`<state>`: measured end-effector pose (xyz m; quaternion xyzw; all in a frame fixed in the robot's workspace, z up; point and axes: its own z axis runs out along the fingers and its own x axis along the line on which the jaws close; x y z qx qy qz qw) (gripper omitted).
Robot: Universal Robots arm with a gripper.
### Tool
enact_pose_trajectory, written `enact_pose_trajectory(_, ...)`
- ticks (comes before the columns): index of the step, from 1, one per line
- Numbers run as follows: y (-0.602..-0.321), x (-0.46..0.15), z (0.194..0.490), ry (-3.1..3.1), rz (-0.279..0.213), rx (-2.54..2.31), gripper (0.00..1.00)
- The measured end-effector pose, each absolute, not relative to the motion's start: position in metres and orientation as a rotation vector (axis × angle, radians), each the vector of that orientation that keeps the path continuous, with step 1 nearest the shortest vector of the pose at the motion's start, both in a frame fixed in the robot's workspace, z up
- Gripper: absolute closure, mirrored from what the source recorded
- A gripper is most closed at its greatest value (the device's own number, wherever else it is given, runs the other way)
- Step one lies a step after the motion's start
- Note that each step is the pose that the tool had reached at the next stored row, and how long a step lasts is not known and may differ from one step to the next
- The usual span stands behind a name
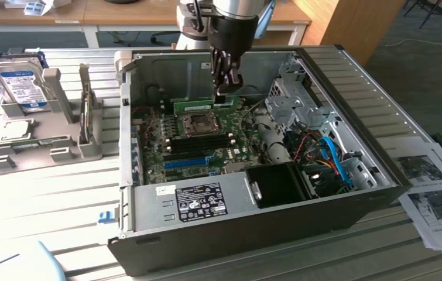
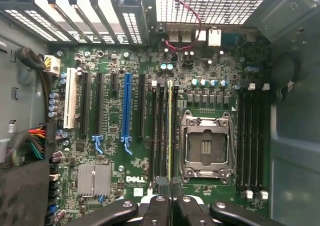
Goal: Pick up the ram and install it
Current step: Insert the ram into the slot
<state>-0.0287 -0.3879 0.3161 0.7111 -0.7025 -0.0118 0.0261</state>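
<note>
1. While the black two-fingered gripper (image 1: pixel 225 92) hangs inside the open dark-grey steel computer case (image 1: pixel 205 234), its fingers are drawn narrow and pinch the ram (image 1: pixel 197 106), a long, thin green circuit-board stick.
2. Location of the ram: it is carried level and on edge above the green motherboard (image 2: pixel 150 161). In the wrist view it runs straight out from the fingertips (image 2: pixel 159 206) as a thin line (image 2: pixel 170 136) over the black memory slots beside the silver processor socket (image 2: pixel 206 146).
3. Step in hand, by judgement: pick-up is done and the work is at the install stage. Whether the stick's lower edge touches a slot cannot be told.
4. Requirement of seating, by judgement: the stick must sit in line with one slot, square to the board, with even pressure along its length.
5. Count:
   - one gripper and one ram;
   - one processor socket;
   - four black memory slots (image 2: pixel 251 136) on the socket's far side, while the bank under the ram cannot be counted;
   - one long blue slot (image 2: pixel 126 105);
   - one silver hard drive with a blue-white label (image 1: pixel 17 82), standing in a grey rack outside the case.
</note>
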Motion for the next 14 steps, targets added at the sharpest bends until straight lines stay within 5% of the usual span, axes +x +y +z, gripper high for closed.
enact_pose_trajectory(14, -0.388, -0.029, 0.298, -2.171, -0.036, 2.198, 0.89)
